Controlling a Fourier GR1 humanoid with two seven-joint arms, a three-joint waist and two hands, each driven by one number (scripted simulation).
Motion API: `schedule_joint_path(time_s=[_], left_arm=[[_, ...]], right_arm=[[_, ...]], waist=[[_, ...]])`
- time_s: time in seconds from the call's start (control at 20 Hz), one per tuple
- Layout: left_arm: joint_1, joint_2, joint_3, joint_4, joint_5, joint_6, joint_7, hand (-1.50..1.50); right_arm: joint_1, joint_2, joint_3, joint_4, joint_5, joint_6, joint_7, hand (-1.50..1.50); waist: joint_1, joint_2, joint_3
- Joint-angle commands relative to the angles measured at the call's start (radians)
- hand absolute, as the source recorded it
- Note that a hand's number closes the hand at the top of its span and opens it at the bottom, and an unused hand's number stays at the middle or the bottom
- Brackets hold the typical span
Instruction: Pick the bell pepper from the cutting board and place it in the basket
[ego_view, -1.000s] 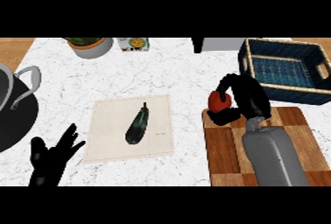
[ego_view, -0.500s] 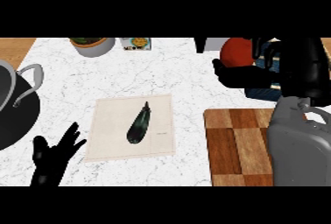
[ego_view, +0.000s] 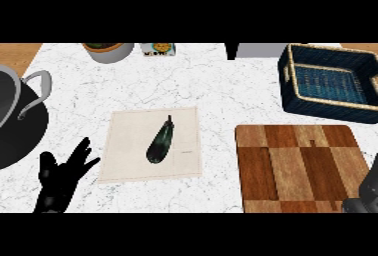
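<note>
Head view: tan-rimmed dark-blue woven basket (ego_view: 330, 82) beside checkered wooden cutting board (ego_view: 299, 167); left hand (ego_view: 59, 182) with fingers (ego_view: 80, 151) spread, right hand (ego_view: 362, 200) unclear.

Marble counter (ego_view: 221, 85), contents as seen from the head view:
- Wooden cutting board (ego_view: 303, 167), lower right, top bare.
- Dark blue basket (ego_view: 291, 85) with pale rim, upper right, its woven floor showing.
- Cream cloth (ego_view: 125, 150) at centre, bearing a dark eggplant (ego_view: 160, 141) laid lengthwise.
- Dark pot (ego_view: 15, 125) with grey handle, left edge.
- Grey plant pot and a small box (ego_view: 158, 49), top edge.
- Left hand (ego_view: 63, 177), lower left, fingers spread upward, resting.
- Right hand (ego_view: 362, 197): a dark part at the lower right edge only.
</note>
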Motion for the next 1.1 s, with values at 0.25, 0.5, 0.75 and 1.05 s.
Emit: schedule_joint_path(time_s=[0.25,0.5,0.75,1.05], left_arm=[[0.035,-0.013,0.001,0.059,0.002,-0.036,-0.014,0.0],[0.014,0.004,0.017,0.025,0.001,-0.042,0.024,0.0],[-0.022,-0.03,0.007,0.066,-0.025,-0.015,0.039,0.0],[-0.003,-0.031,0.011,0.052,-0.007,-0.041,0.029,0.0]], right_arm=[[-0.053,-0.163,-0.102,0.293,-0.04,-0.036,-0.124,1.5],[-0.04,-0.259,-0.135,0.412,-0.08,-0.022,-0.23,1.5],[-0.011,-0.213,-0.134,0.493,-0.09,-0.132,-0.296,1.5],[-0.036,-0.23,-0.268,0.683,-0.192,-0.247,-0.417,1.5]], waist=[[0.012,0.012,-0.008],[0.01,0.01,-0.008],[0.008,0.011,-0.008],[0.017,0.015,-0.007]])
